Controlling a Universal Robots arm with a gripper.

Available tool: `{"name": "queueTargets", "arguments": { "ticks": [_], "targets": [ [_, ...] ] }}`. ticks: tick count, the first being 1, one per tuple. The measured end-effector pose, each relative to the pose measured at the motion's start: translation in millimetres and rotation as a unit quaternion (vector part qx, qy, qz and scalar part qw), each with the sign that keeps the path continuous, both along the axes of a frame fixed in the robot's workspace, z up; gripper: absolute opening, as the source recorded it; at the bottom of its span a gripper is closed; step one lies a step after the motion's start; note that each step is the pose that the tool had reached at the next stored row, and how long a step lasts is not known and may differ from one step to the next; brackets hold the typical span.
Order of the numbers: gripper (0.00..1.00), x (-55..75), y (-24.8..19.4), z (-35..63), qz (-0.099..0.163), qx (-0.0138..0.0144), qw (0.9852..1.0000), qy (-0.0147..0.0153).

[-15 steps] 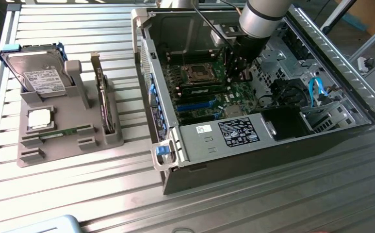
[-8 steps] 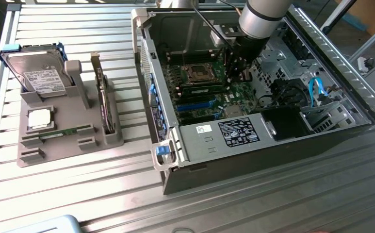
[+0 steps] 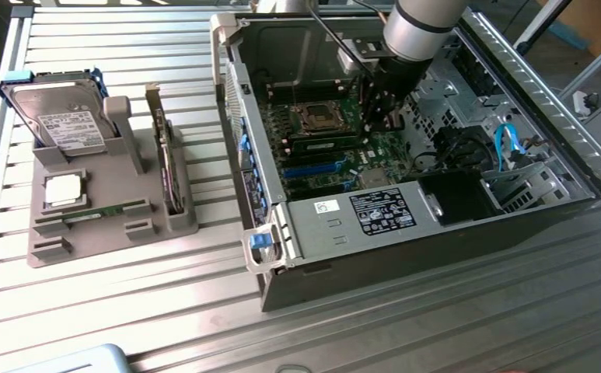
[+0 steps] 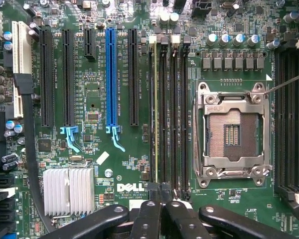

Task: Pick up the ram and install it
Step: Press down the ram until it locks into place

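My gripper (image 4: 162, 195) hangs inside the open computer case (image 3: 279, 225), low over the motherboard (image 4: 94, 94). Its two black fingers (image 4: 147, 219) are pressed together with nothing visibly between them. The ram (image 4: 154, 114) shows as a thin green edge standing in the outermost of the black memory slots (image 4: 172, 114), beside the CPU socket (image 4: 231, 132). The fingertips sit at one end of that slot row; I cannot tell whether they touch the ram. In the exterior view the gripper (image 3: 375, 116) is down by the slots below the grey arm (image 3: 420, 27).
A grey holder (image 3: 103, 233) on the exterior view's left carries a hard drive (image 3: 61, 120), an upright card (image 3: 165, 163), a white square part (image 3: 64, 189) and a green strip (image 3: 98, 211). Case walls, blue cables (image 3: 505, 148) and the power supply (image 3: 383, 211) surround the gripper.
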State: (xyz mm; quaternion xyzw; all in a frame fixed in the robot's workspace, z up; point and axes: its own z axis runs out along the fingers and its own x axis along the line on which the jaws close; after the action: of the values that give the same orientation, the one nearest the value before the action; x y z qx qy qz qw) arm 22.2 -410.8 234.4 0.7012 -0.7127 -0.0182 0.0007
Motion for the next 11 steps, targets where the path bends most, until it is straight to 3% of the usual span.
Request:
{"name": "queueTargets", "arguments": {
  "ticks": [8,11],
  "targets": [
    [0.11,0.0,0.0,4.7,0.000,-0.0004,1.0000,0.0000],
    [0.11,-6.2,0.0,4.7,0.000,-0.0001,1.0000,0.0000]
  ]
}}
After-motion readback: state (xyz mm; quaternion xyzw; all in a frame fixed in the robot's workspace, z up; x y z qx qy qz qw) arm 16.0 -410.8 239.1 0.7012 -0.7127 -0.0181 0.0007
